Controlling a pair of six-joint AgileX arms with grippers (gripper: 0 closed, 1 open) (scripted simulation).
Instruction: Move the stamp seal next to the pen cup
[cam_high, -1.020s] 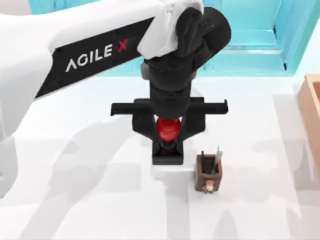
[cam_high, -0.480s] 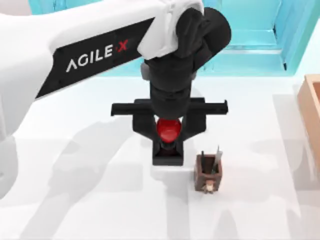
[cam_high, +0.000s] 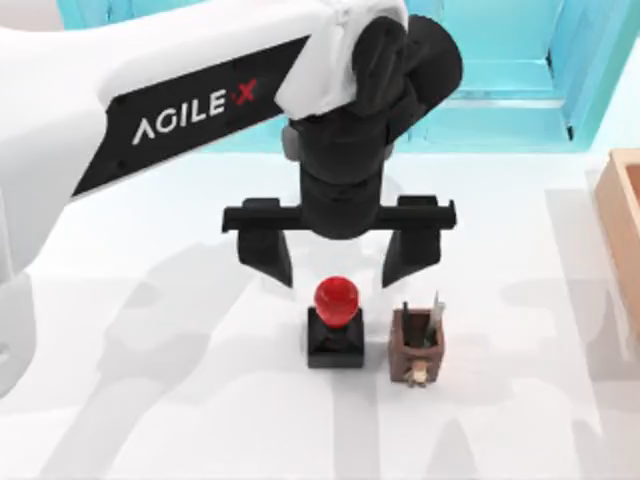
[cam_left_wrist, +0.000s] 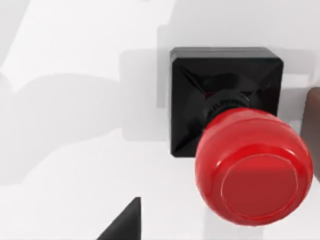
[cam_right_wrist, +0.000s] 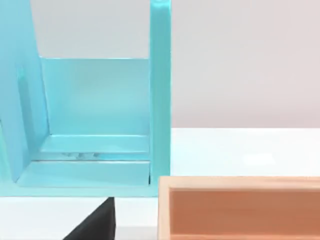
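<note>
Overhead, the left gripper (cam_high: 338, 262) hangs wide open above the seal (cam_high: 336, 325), which stands on the table (cam_high: 180, 400) just left of the cup (cam_high: 417, 346). Left wrist: seal (cam_left_wrist: 235, 145) upright. Right wrist: wooden box (cam_right_wrist: 240, 207), teal shelf (cam_right_wrist: 95, 125).

Left arm extended over worktop, fingers spread.
The left arm reaches in from the top view's left, its wrist pointing down. The left gripper (cam_high: 338, 262) hangs with both fingers (cam_high: 268, 255) wide apart, holding nothing. A dark fingertip of the right gripper (cam_right_wrist: 95, 224) shows in its own wrist view.
</note>
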